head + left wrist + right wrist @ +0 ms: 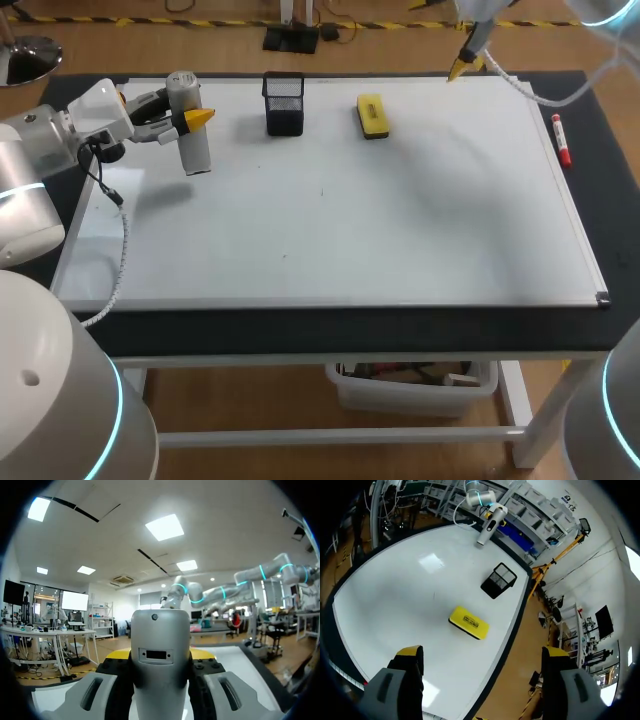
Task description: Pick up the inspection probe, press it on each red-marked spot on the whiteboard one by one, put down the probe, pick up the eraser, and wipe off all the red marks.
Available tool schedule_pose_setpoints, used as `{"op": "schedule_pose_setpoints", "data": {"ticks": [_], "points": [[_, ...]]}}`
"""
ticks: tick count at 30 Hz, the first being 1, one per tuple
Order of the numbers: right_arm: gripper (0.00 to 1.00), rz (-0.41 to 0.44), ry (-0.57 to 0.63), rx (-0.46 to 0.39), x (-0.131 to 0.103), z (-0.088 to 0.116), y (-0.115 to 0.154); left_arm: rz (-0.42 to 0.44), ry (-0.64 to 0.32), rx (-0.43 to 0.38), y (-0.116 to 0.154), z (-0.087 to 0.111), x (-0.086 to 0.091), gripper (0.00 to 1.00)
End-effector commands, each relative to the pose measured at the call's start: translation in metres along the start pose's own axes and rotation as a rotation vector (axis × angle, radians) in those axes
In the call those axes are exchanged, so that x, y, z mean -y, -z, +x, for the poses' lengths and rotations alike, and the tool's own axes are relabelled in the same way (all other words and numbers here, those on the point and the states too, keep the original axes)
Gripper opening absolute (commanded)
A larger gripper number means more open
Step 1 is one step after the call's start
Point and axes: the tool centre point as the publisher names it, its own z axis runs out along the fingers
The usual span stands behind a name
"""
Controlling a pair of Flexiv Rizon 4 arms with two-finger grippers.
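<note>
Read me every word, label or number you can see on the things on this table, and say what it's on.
Nothing here can be read.
Yellow block eraser: small dark marks on its top face, too blurred to read.
Red marker pen: too small to tell.
Grey cylindrical probe: no text shows.

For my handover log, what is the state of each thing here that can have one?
inspection probe: roughly upright, clamped in left gripper
left gripper: fingers shut on the probe
right gripper: fingers open, empty
eraser: lying flat on whiteboard, untouched
whiteboard: no red marks visible
mesh holder: standing upright
red marker: lying beside the whiteboard
</note>
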Motion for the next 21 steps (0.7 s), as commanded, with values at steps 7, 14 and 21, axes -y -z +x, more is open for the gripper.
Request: {"op": "schedule_pose_setpoints", "data": {"ticks": [7, 14, 21], "points": [[1.0, 0.016, 0.004, 0.005, -0.008, 0.005, 0.01, 0.002, -0.002, -0.001, -0.002, -0.002, 0.003, 0.0], [1.0, 0.016, 0.004, 0.005, -0.008, 0.005, 0.01, 0.005, -0.031, -0.058, -0.022, -0.02, 0.019, 0.0], [1.0, 0.016, 0.004, 0.005, -0.008, 0.005, 0.01, 0.015, -0.062, -0.149, -0.057, -0.041, 0.033, 0.0]]}}
